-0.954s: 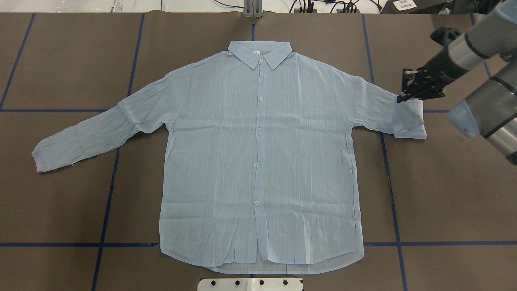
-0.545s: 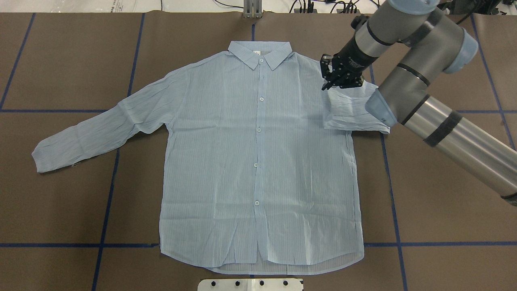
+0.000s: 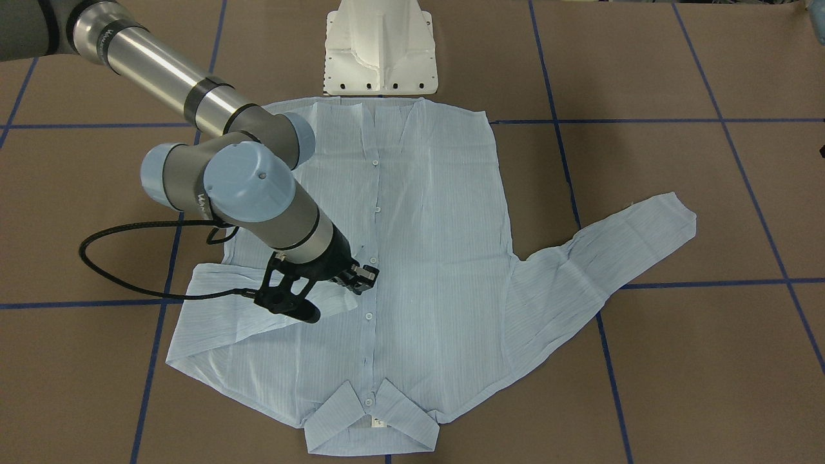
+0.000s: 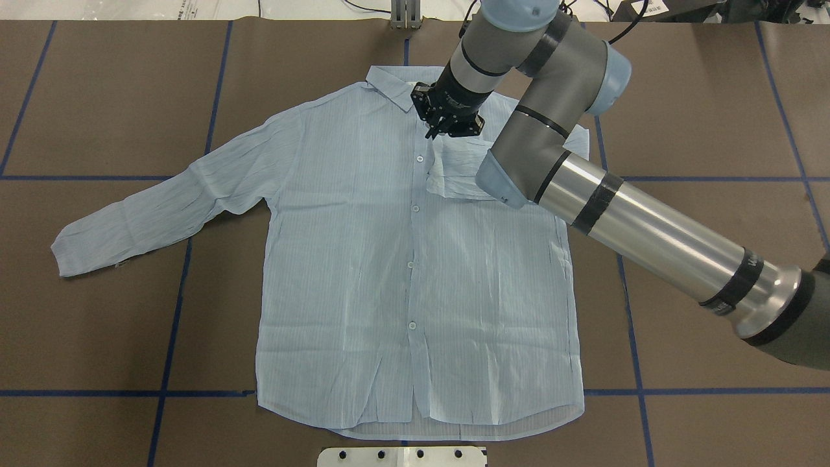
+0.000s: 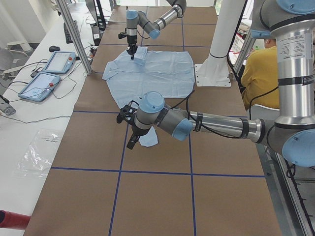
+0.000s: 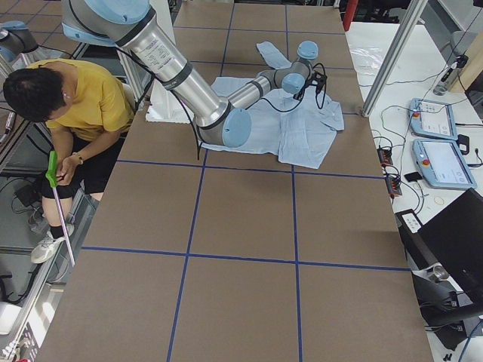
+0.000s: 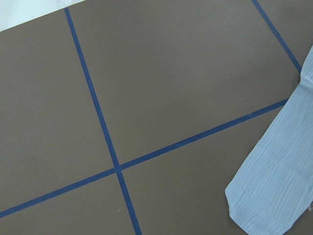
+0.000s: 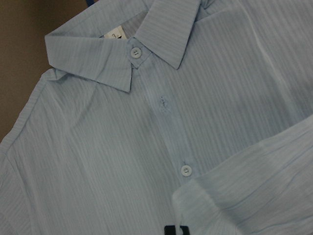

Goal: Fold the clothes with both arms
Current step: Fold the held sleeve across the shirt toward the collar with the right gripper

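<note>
Clamped shut with the right gripper (image 4: 434,131) on the right cuff (image 4: 454,172) of the shirt (image 4: 363,272), holding that sleeve folded across the chest, just beside the button row and below the collar (image 4: 389,84). Otherwise lying flat and front-up on the brown table (image 4: 97,337), with the left sleeve (image 4: 162,207) stretched out sideways. The left gripper (image 5: 132,143) is wide open, seen only from the side, near that sleeve's end.
</note>
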`<state>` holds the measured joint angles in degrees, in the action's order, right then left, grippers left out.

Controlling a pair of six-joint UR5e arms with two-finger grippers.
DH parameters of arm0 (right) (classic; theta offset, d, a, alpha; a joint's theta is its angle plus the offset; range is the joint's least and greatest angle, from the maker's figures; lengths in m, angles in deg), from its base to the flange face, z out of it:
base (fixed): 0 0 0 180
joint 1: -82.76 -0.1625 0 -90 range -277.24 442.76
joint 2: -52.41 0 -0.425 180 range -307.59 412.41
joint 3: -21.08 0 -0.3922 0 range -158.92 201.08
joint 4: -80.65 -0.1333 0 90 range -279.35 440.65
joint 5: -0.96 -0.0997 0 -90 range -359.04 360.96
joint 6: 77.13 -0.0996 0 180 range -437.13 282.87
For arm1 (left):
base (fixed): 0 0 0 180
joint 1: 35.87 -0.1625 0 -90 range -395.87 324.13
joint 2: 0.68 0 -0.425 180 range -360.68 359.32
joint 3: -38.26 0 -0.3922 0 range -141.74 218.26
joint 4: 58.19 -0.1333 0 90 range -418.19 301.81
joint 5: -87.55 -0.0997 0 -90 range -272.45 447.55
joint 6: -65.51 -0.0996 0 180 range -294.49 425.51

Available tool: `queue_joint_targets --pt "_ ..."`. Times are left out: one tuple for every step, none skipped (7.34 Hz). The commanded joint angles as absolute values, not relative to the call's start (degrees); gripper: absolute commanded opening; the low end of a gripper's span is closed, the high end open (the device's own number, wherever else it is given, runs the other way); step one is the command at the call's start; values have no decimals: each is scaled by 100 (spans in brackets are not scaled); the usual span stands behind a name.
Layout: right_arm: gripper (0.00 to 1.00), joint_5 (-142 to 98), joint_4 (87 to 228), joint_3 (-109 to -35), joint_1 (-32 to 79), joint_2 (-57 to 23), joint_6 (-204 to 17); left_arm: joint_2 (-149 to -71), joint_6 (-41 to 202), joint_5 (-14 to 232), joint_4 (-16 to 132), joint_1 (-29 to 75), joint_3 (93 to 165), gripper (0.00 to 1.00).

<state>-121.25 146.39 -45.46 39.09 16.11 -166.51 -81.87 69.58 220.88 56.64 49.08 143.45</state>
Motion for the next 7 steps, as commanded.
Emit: queue_joint_targets --pt "0 -11621 14509 -4047 4232 2119 -16949 -8180 6964 22114 5678 4903 14346 99" --pt "0 -11446 14229 -3862 4320 2190 -17168 -8180 6964 22114 5686 4903 14329 99" --pt "0 -11244 14105 -3608 4417 2347 -17275 -8180 6964 22123 5678 4903 14337 99" --pt "0 -11233 14077 -3588 4435 2358 -17293 -8180 6964 22132 5678 4903 14329 99" --pt "0 -11224 14068 -3553 4444 2410 -17398 -8189 6964 22132 5686 4903 14337 99" --pt "0 -11155 14068 -3448 4470 2480 -17451 -8198 6964 22132 5695 4894 14337 99" --pt "1 -11119 14068 -3421 4514 2507 -17469 -8232 7008 22123 5686 4859 14259 99"
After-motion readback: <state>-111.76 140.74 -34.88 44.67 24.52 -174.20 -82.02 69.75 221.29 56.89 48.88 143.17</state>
